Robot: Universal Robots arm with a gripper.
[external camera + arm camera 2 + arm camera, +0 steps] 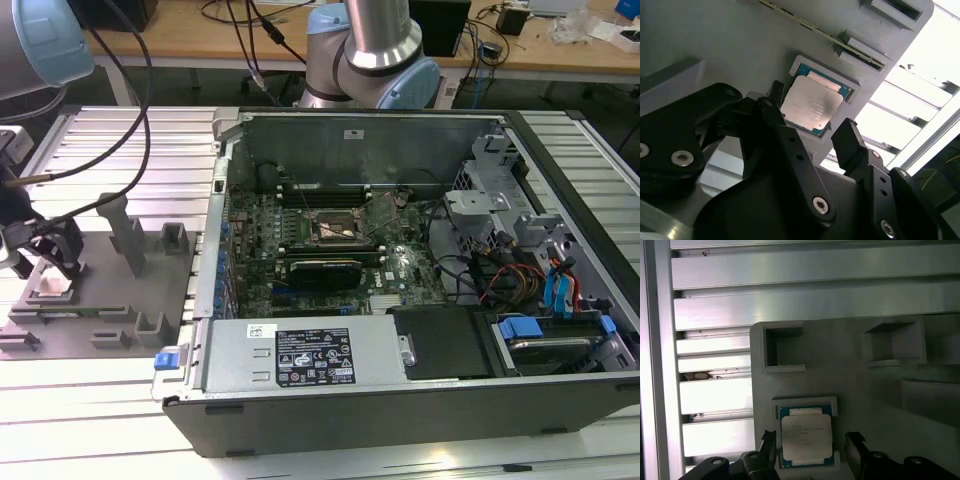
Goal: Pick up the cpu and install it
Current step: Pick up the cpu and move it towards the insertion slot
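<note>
At the pick-up step, with the gripper spread open astride the cpu in the grey tray, gripping nothing; probably calls for a centred, level close.

Grey plastic tray with upright posts and slots sits on slatted aluminium table, to the exterior view's left of open computer case. Inside case: green motherboard, labelled power supply, blue drive brackets, coloured cables. Wooden desk behind.
</note>
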